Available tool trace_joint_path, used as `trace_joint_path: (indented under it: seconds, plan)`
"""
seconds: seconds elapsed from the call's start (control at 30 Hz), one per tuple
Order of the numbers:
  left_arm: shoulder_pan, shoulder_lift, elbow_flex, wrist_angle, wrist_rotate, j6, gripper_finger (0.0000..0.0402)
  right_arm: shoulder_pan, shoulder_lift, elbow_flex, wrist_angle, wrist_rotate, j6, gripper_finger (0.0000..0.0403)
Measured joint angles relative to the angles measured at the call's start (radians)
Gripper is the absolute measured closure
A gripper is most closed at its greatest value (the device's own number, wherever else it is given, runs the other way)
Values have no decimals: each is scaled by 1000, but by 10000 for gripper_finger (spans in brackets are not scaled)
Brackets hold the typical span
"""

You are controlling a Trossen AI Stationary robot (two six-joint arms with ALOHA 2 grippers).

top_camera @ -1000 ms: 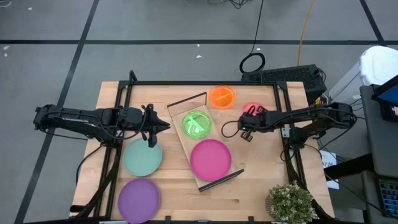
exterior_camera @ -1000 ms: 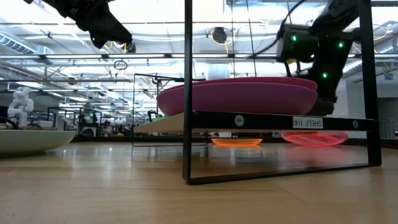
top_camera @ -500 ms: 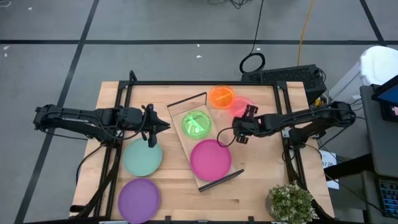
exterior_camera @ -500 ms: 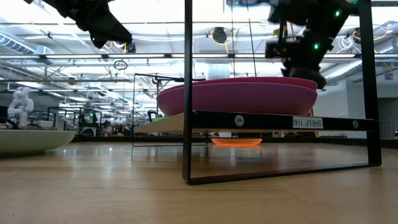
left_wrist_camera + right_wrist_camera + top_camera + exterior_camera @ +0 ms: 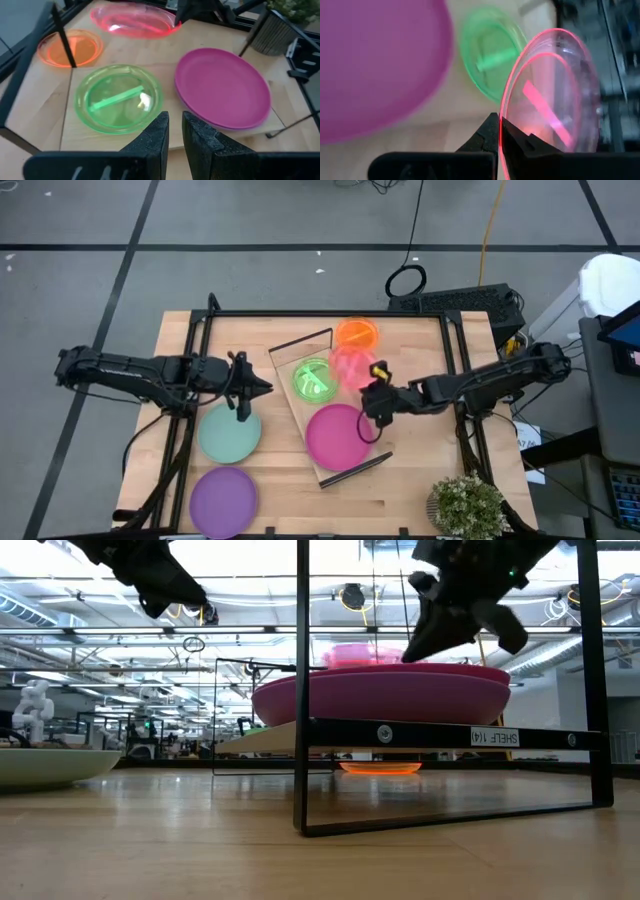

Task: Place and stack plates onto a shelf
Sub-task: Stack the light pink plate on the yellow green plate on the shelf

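The shelf point(image 5: 303, 412) lies slantwise mid-table, its wooden board on wire end frames. A green divided plate point(image 5: 315, 380) rests flat on its far half and a magenta plate point(image 5: 338, 436) on its near half. My right gripper point(image 5: 370, 393) is shut on the translucent pink plate point(image 5: 350, 367), which hovers beside the green plate above the shelf's far right edge. The orange plate point(image 5: 357, 335) lies on the table beyond the shelf. My left gripper point(image 5: 245, 385) waits slightly open, raised over the far edge of the teal plate point(image 5: 229, 432). The purple plate point(image 5: 222, 500) lies at the near left. My right gripper pinches the pink plate's rim point(image 5: 504, 112) between its two fingers point(image 5: 490, 131), one on each face of the rim. It reaches in from the table's right. The plate is lifted clear and tilted, above the magenta plate's level in the low view point(image 5: 362, 653).
A potted plant point(image 5: 468, 505) stands at the table's near right corner. Black frame rails point(image 5: 190, 380) run along the table's left, far and right sides. Bare wood shows right of the shelf, around point(image 5: 420, 450).
My right gripper has lifted the pink plate off the table right of the shelf and carried it left and slightly toward the near edge, over the shelf beside the green plate. The plate now hangs clear and tilted.
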Motion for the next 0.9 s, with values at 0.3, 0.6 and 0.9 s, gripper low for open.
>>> trace_joint_path:
  seconds: [0.3, 0.6, 0.9]
  plan:
    - [-65, 0, 0, -1, -46, -28, 344, 12, 16, 0, 74, -43, -287, 403]
    - [-125, 0, 0, -8, -83, -71, 344, -53, 56, -9, 154, -142, -491, 403]
    - [-161, 52, 0, -7, -106, -81, 344, -173, 97, -10, 266, -342, -623, 403]
